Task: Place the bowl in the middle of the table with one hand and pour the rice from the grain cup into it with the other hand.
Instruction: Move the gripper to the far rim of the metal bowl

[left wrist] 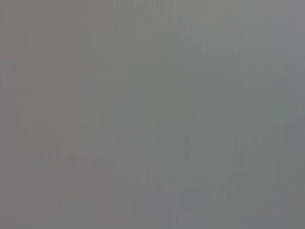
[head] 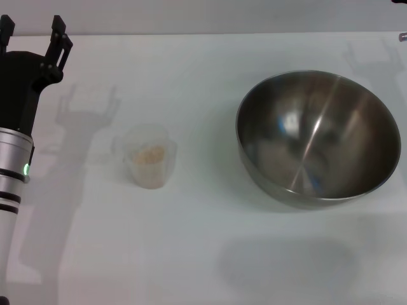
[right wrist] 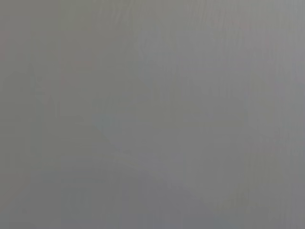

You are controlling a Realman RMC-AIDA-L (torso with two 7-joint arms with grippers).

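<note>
My left hand [head: 32,35] hovers far left over the bench [head: 203,254], fingers spread, holding nothing. Cup [head: 149,155] near it, upright, rice [head: 151,154] inside — light, so a sideways nudge could tip it. Bowl [head: 318,136] sits right, not centred — rounded base may slide or rock. Right hand unseen.

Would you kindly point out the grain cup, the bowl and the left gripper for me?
grain cup [head: 151,166]: head view, on its clear front wall.
bowl [head: 318,136]: head view, on its shiny inner surface.
left gripper [head: 32,28]: head view, midway between its open fingertips.
</note>
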